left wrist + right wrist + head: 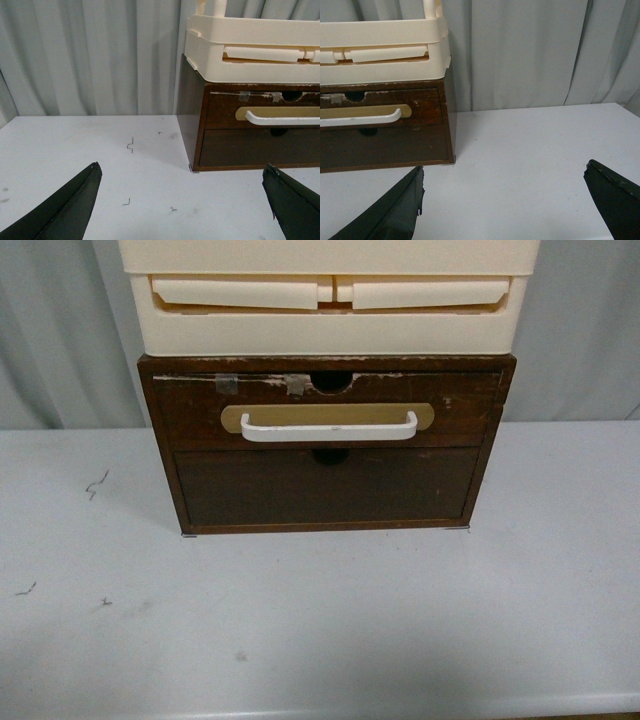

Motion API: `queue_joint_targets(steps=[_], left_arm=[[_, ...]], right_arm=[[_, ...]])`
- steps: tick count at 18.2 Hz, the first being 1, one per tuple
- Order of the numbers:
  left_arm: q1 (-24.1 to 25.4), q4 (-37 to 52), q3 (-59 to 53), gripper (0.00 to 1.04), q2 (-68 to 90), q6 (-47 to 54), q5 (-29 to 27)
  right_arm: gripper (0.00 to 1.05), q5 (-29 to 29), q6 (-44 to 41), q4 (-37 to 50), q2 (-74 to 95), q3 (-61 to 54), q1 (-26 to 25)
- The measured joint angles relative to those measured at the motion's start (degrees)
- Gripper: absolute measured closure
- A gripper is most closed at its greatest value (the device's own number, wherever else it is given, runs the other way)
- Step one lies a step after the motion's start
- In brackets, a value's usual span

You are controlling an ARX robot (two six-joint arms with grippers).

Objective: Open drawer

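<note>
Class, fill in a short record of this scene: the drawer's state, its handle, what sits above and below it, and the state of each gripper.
Drawer: dark brown worn wood, appears closed
Handle: white bar on a tan oval plate, nothing touching it
Above: cream plastic drawers stacked on the cabinet
Below: plain dark panel, no handle
Left gripper: open, empty, over the table, apart from the cabinet
Right gripper: open, empty, apart from the cabinet
Task progress: opening not yet begun

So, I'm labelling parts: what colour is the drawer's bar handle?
White handle, on a tan oval plate; clearest in the front view.
</note>
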Motion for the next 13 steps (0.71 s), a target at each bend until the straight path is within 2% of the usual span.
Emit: queue_joint_targets(steps=[1,2,3,4,5,7,9,11,13], left_arm=[[0.0,0.0,0.0,0.07,0.0,0.0,0.0],[0.0,-5.7,1.6,0.07,1.4,-1.0,-0.1],[-0.1,-14.1,6.3,0.07,10.3,-4.7,1.8],[0.0,-15.1,9.4,0.07,18.0,-8.6,5.3],[-0.4,-11.5,11.1,0.07,24.1,-14.1,10.1],[-3.8,-1.7,13.2,0.07,34.5,-25.3,18.8],[-7.7,13.7,13.3,0.07,47.3,-37.7,23.2],[-9.6,31.8,14.7,0.07,63.5,-50.1,23.7],[-11.2,43.1,19.2,0.07,76.1,-56.1,23.6]], right_arm=[[0.06,0.0,0.0,0.0,0.0,0.0,0.0],[0.06,1.1,0.8,-4.6,1.1,1.1,0.2],[0.06,2.1,3.8,-13.7,10.3,6.1,-0.1],[0.06,-0.5,6.9,-14.6,19.2,9.5,-2.1],[0.06,-5.0,11.6,-10.3,26.5,11.6,-3.9],[0.06,-13.7,20.3,0.5,39.0,13.5,-2.8],[0.06,-12.2,27.7,13.4,53.8,14.7,0.9],[0.06,-12.5,33.7,27.6,68.9,19.3,5.1],[0.06,-14.0,37.9,37.5,81.3,24.5,7.7]])
